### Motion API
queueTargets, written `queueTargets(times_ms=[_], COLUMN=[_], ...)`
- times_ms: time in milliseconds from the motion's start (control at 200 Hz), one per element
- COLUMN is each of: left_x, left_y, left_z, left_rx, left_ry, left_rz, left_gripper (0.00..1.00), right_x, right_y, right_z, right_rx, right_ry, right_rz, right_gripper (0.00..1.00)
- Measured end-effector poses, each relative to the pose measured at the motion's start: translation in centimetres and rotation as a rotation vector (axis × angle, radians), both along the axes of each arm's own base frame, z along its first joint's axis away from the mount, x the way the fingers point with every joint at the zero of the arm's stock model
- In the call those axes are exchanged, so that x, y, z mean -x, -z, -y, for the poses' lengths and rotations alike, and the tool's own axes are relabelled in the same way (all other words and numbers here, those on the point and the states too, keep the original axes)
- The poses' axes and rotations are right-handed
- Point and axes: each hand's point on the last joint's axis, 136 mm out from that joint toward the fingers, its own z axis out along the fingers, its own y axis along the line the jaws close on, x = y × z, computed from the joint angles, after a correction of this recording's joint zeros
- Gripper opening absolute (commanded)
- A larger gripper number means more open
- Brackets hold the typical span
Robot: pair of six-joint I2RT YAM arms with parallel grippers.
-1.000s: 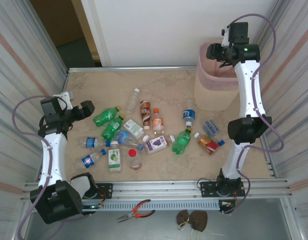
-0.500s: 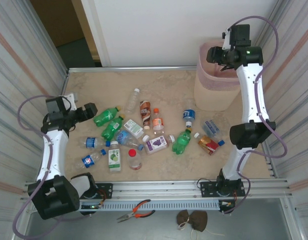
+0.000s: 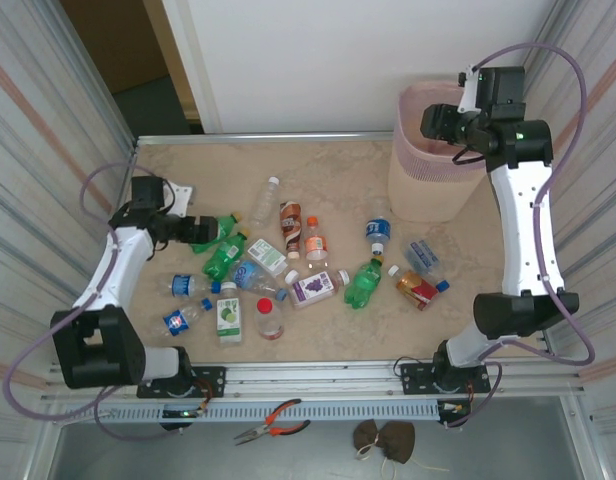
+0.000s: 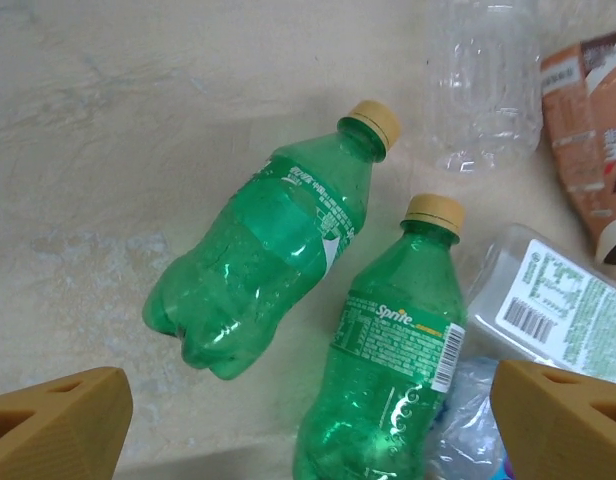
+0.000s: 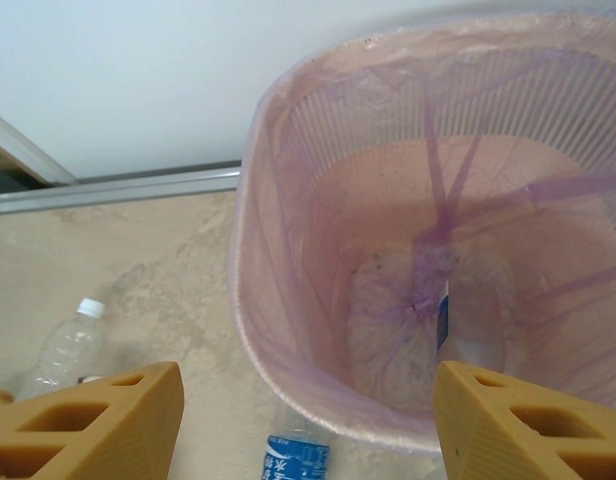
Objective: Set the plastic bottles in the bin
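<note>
Several plastic bottles lie scattered across the middle of the table, among them a purple-labelled one (image 3: 313,288) and a red-labelled one (image 3: 416,288). My left gripper (image 3: 208,232) (image 4: 308,430) hangs open just above two green bottles with yellow caps (image 4: 263,270) (image 4: 388,360), touching neither. The pale pink bin (image 3: 428,190) stands at the back right. Above its mouth my right gripper (image 3: 435,127) (image 5: 308,420) is open with nothing between its fingers. One clear bottle (image 5: 473,320) lies at the bottom of the bin (image 5: 250,190).
A blue-labelled bottle (image 5: 296,458) lies against the bin's foot. A clear bottle (image 5: 63,345) lies further left. Striped curtains close in both sides. Pliers (image 3: 273,420) and a brown bundle (image 3: 388,440) rest on the shelf in front of the arm bases.
My left gripper has swung right and down, ending over the two green bottles. My right gripper has shifted toward the front above the bin and its jaws have widened a little.
</note>
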Motion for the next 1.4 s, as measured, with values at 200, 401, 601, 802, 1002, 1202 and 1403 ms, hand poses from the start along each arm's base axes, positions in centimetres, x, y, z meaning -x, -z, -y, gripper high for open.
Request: queueTargets(times_ms=[200, 401, 601, 802, 1002, 1202, 1403], left_x=[-2.5, -2.7, -2.5, -2.3, -2.6, -2.1, -1.9], left_y=[1.8, 5.3, 7.9, 9.0, 10.1, 11.1, 11.9], left_z=[-0.4, -0.7, -0.9, -1.2, -2.0, -2.0, -1.9], left_rx=[-0.154, -0.197, -0.207, -0.215, -0.206, -0.193, -0.188], left_ry=[0.12, 0.197, 0.222, 0.223, 0.205, 0.21, 0.212], left_rz=[-0.086, -0.205, -0.282, -0.324, -0.357, -0.404, -0.43], left_gripper=[0.89, 0.88, 0.9, 0.85, 0.83, 0.79, 0.75], right_x=[0.7, 1.3, 1.8, 2.3, 2.2, 2.2, 2.1], right_y=[0.2, 0.9, 0.6, 0.1, 0.2, 1.7, 1.9], right_z=[0.7, 1.1, 1.1, 1.0, 0.7, 0.6, 0.5], right_rx=[0.002, 0.004, 0.003, -0.004, -0.015, -0.021, -0.025], right_ry=[0.017, 0.027, 0.027, 0.021, 0.011, 0.006, 0.001], right_rz=[0.009, -0.001, 0.015, 0.039, 0.051, 0.015, 0.017], right_gripper=[0.68, 0.69, 0.7, 0.7, 0.71, 0.71, 0.72])
